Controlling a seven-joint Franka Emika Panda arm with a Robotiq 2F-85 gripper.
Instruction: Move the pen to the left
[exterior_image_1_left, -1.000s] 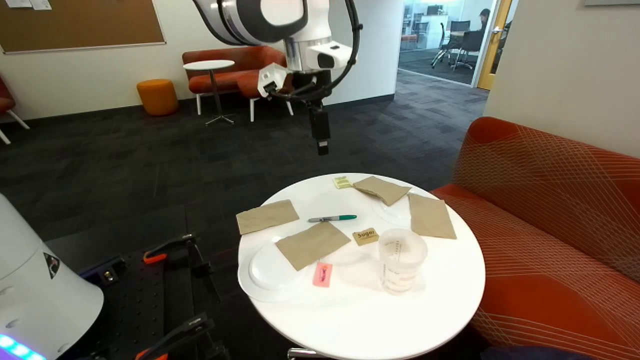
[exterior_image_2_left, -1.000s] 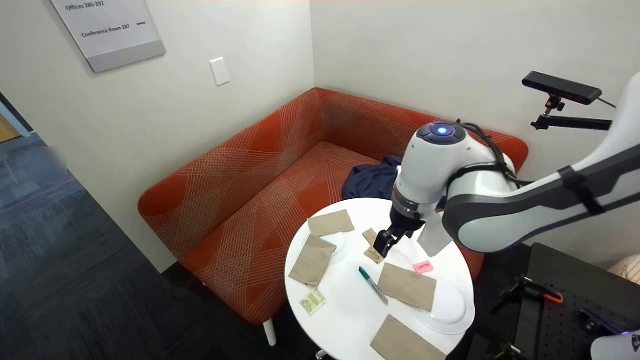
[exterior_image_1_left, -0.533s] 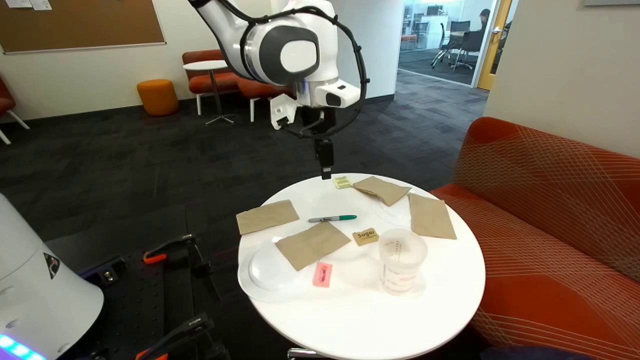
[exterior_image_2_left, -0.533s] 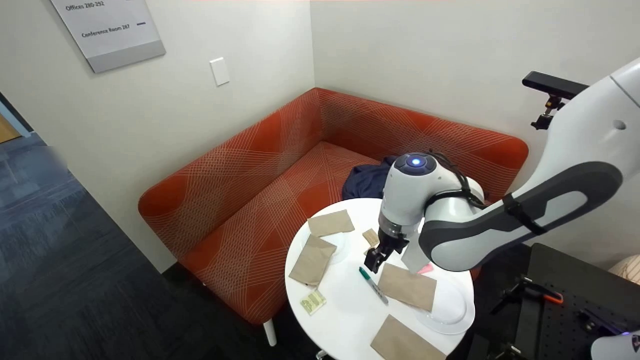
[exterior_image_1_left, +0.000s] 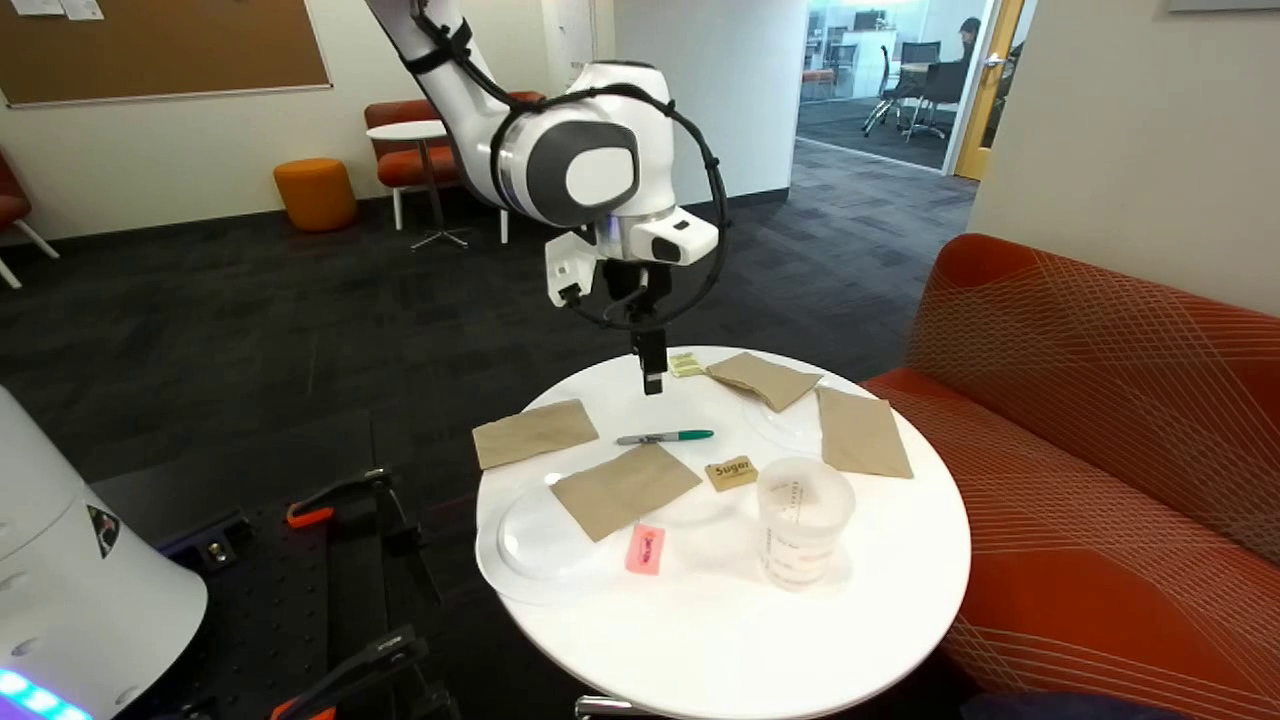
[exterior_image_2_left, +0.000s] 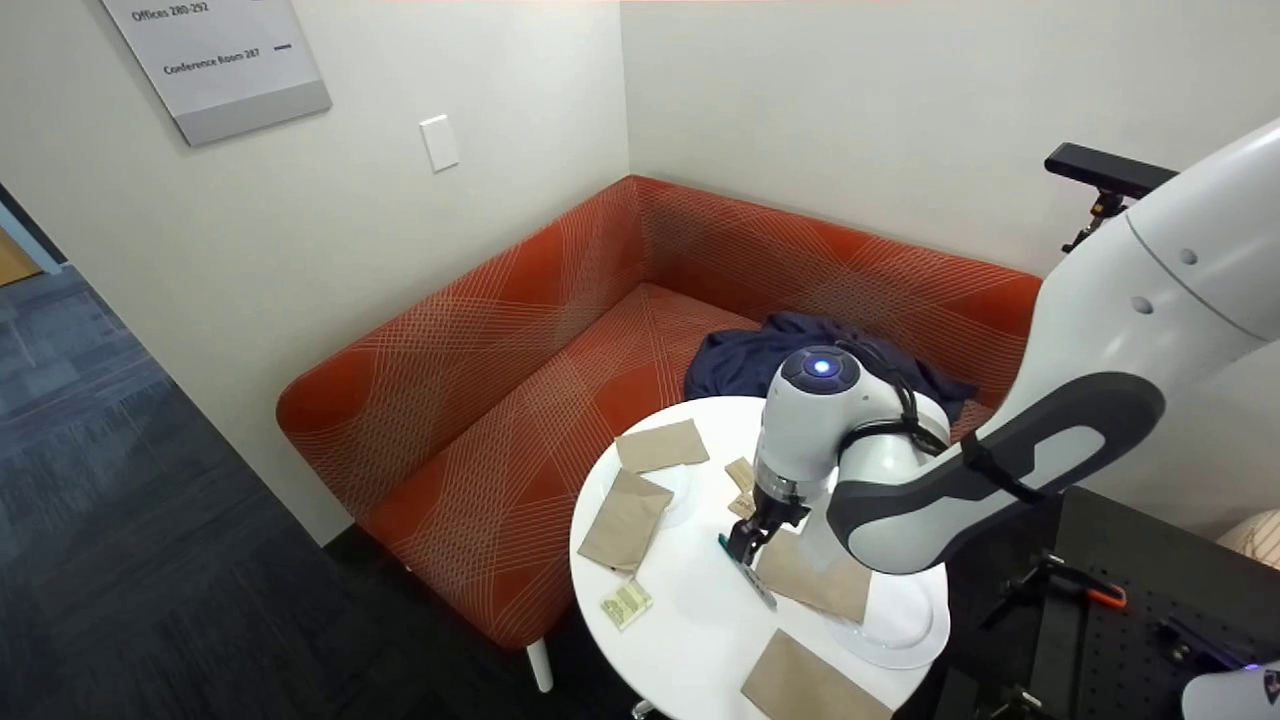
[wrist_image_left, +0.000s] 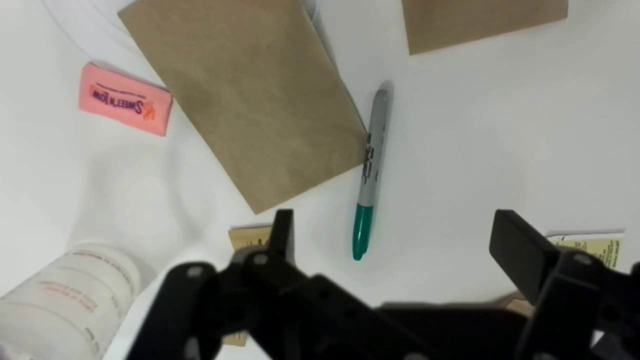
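Note:
The pen is a grey marker with a teal-green cap. It lies flat on the white round table in both exterior views (exterior_image_1_left: 665, 437) (exterior_image_2_left: 760, 588), beside a tan paper sheet (exterior_image_1_left: 628, 490). In the wrist view the pen (wrist_image_left: 371, 165) runs up and down, its green cap between the two fingers and nearer the left one. My gripper (wrist_image_left: 393, 225) is open and empty, pointing down above the table. In an exterior view the gripper (exterior_image_1_left: 653, 385) appears beyond the pen. In an exterior view the gripper (exterior_image_2_left: 740, 553) covers part of the pen. I see no contact with it.
A clear measuring cup (exterior_image_1_left: 803, 525) stands on the table (exterior_image_1_left: 720, 640). A pink packet (exterior_image_1_left: 645, 550), a sugar packet (exterior_image_1_left: 732, 473), a yellow packet (exterior_image_1_left: 685, 364) and several tan sheets lie around the pen. A clear plate (exterior_image_1_left: 515, 570) is at the rim. A red sofa (exterior_image_1_left: 1120, 480) borders the table.
My arm and gripper have come down toward the table and closer to the pen. The pen and the other things on the table have not moved.

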